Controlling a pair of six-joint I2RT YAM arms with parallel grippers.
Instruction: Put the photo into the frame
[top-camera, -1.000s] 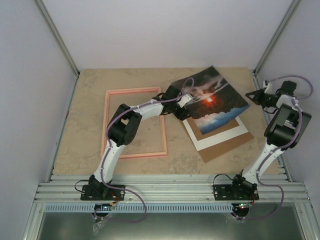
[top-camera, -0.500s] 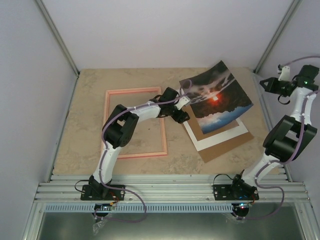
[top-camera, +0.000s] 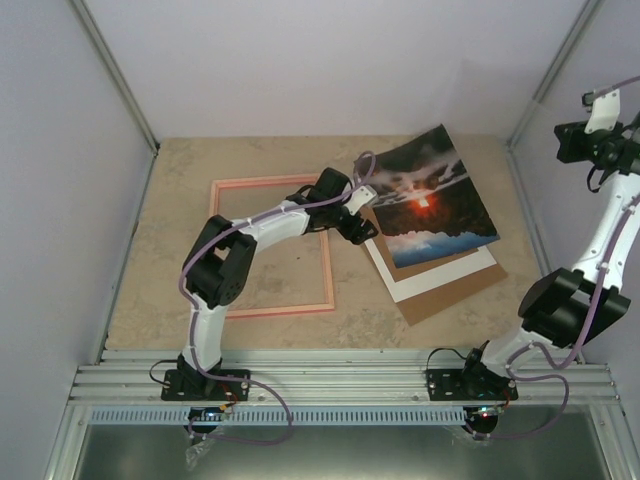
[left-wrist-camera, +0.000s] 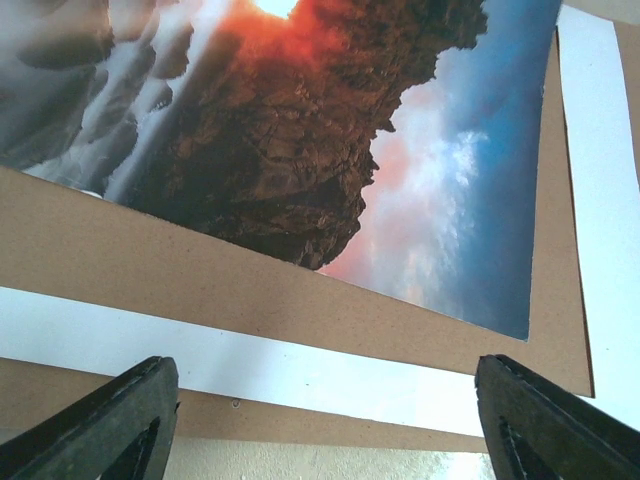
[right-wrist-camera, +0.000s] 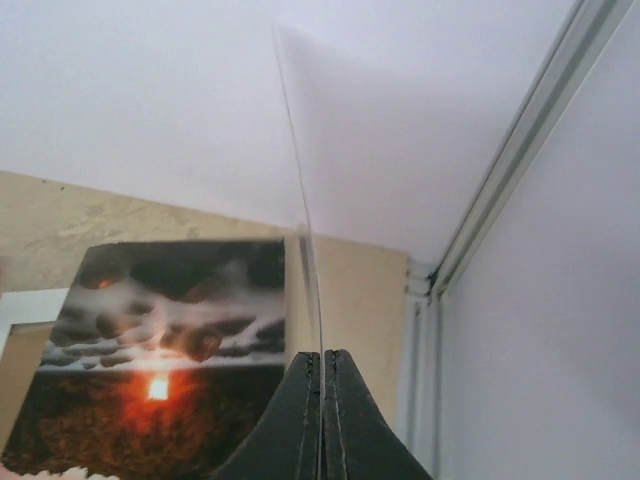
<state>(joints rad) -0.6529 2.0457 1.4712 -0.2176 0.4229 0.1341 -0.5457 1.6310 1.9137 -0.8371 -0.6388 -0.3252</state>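
Two black left fingers stand wide apart with nothing between them. They sit low over the pile and face the near edge of the glossy rectangular photo of a red-orange sun among dark clouds. I'd judge they are spread like that to take the raised clear sheet next.

The photo lies askew on top of a brown hardboard backing and a plain white mat sheet, right of centre on the beige stone-look bench. Just left of the pile, flat on the bench, lies the thin pink rectangular frame. Its opening is bare, so the print has not gone in yet, and the left arm reaches across its right rail.

Over at the far right, raised high beside the wall, the right fingers are pressed together on what looks like a thin clear sheet seen edge-on. It is probably held up there to keep the pile free.
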